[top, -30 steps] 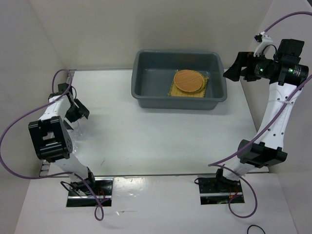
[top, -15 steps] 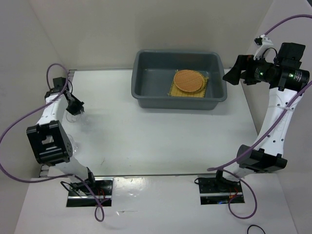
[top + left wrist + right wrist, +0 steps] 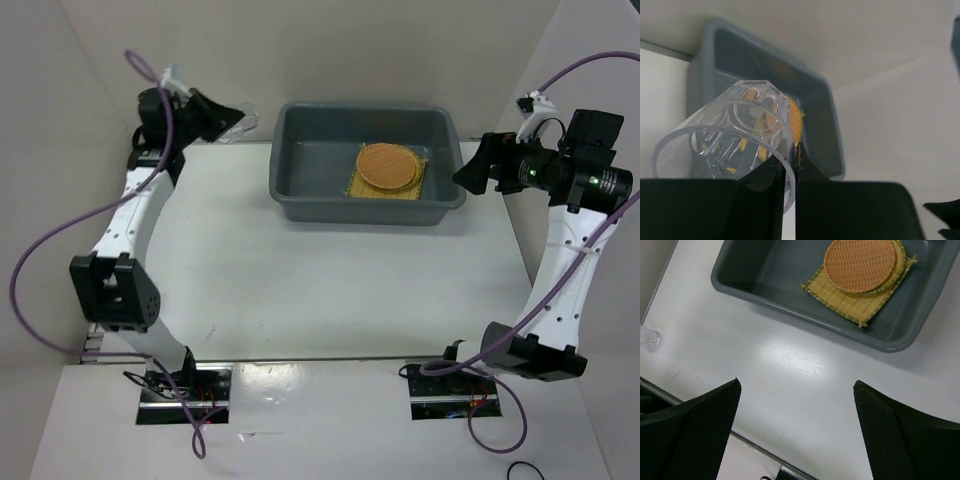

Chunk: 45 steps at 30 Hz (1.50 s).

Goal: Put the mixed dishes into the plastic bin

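— Where are your two pincers?

— My left pincer [image 3: 228, 120] is up in the upper left of the overhead view, above the white table [image 3: 300, 290]. It is pinched narrow on the rim of a clear glass [image 3: 725, 130], one finger inside the mouth and one outside. The glass lies tilted, its mouth toward my wrist camera. My right pincer [image 3: 470, 165] hangs at the right of the frame, fingers wide apart and holding nothing.

— And the bin?

— The bin [image 3: 290, 160] sits at upper centre, between the two pincers. The glass is just left of its left rim; my right pincer is just beside its right end.

— What is in it?

— In its right half, a square yellow mat [image 3: 840, 295] lies flat on the floor. An orange-brown disc [image 3: 860, 264] lies on top, and a yellow disc [image 3: 899, 260] shows only as a rim beneath that.

— Anything in the way?

— From my left wrist the glass covers part of the bin, so I see the mats partly through it and partly past its right side. A small clear thing [image 3: 647, 337] sits on the table at the left edge of my right wrist view; I cannot tell what.
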### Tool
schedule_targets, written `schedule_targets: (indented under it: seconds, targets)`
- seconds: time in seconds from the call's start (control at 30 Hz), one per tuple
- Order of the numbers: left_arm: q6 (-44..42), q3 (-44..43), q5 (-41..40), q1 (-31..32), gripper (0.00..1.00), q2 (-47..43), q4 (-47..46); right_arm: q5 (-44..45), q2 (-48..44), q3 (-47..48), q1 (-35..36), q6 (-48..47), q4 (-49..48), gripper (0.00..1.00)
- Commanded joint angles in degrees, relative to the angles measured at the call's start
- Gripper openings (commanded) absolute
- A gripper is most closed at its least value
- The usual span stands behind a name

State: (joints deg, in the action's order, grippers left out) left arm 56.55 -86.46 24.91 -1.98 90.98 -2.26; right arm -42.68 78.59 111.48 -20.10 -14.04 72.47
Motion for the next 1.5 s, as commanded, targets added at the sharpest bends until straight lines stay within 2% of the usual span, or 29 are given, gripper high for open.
schedule_targets:
  seconds: [0.0,0.07,0.1,0.13,0.17,0.2,0.23,0.3,0.37,0.43,0.5,0.6,0.77,0.93,1.07,1.1,1.17,1.2,1.27,1.37,1.43,1.47]
  targets:
    - [-13.16,-16.5,-0.63,6.35,0.0,6.99,10.43,-0.74,-3.43,-1.35,0.41,0.41,-3.12,0.98]
    - [-18.39,-26.43,-5.98,12.24,0.0,16.3,20.84,-0.22,-3.96,-1.88,0.41,0.42,-3.12,0.98]
    - [-20.5,-31.62,-12.36,14.18,0.0,19.73,30.73,0.39,-3.97,-1.88,0.41,0.42,-3.12,0.98]
    - [-24.0,-44.37,-16.43,18.2,0.0,27.51,36.22,0.4,-3.97,-1.36,0.41,0.42,-3.12,0.98]
    - [-25.43,-52.33,-21.25,20.24,0.0,31.93,41.76,0.4,-3.97,-0.83,0.41,0.42,-3.12,0.98]
    - [-26.66,-61.98,-29.48,22.09,0.0,42.51,53.04,0.92,-3.36,-0.13,0.41,0.42,-3.12,0.98]
    - [-27.54,-83.22,-31.91,24.98,0.0,47.92,57.94,0.93,-3.35,-0.12,0.41,0.42,-3.12,0.98]
    - [-25.54,-93.33,-33.43,25.01,0.0,55.41,63.85,0.93,-2.74,0.58,0.41,0.42,-3.12,0.98]
    - [-22.55,-86.64,-33.43,25.01,0.0,55.45,63.18,0.93,-2.74,1.1,0.41,0.42,-3.12,0.98]
    - [-22.54,-87.12,-35.62,25.01,0.0,57.54,63.17,1.45,-2.74,1.63,0.41,0.42,-3.12,0.98]
    - [-23.16,-92.45,-36.16,25.71,0.0,61.5,64.48,1.98,-2.21,1.63,0.41,0.42,-3.12,0.98]
    - [-23.16,-91.96,-36.16,25.71,0.0,63.17,63.43,1.98,-2.21,1.02,0.41,0.42,-3.12,0.98]
    - [-21.93,-91.96,-32.21,24.4,0.0,66.16,60.98,2.51,-0.9,1.02,0.41,0.42,-3.12,0.98]
    - [-21.4,-91.96,-29.65,23.34,0.04,69.41,59.22,3.56,1.47,3.3,0.41,0.42,-3.12,0.98]
    - [-21.4,-92.58,-27.29,22.72,0.19,70.47,58.6,3.56,2.62,3.83,0.41,0.42,-3.12,0.98]
    - [-21.4,-93.19,-26.67,22.72,0.28,70.48,57.82,3.56,3.15,3.83,0.41,0.42,-3.12,0.98]
    - [-21.4,-93.19,-25.36,22.72,0.37,70.48,57.29,3.56,3.76,4.35,0.41,0.42,-3.12,0.98]
    - [-20.88,-93.19,-24.56,22.2,0.46,70.48,56.67,3.56,3.77,4.36,0.41,-0.1,-3.12,0.98]
    - [-20.87,-93.19,-23.94,22.19,0.59,69.25,55.97,3.56,3.77,4.89,0.41,-0.11,-3.65,0.98]
    - [-20.87,-93.19,-25.94,22.19,0.73,64.25,52.82,3.56,3.77,4.89,0.41,-0.11,-3.65,0.98]
    - [-20.87,-93.19,-28.5,22.89,0.77,58.19,50.79,3.56,3.77,4.89,0.41,-0.63,-3.65,0.98]
    - [-22.52,-93.19,-30.51,23.85,0.95,56.0,49.56,3.56,3.77,4.89,0.41,-0.63,-3.65,0.98]
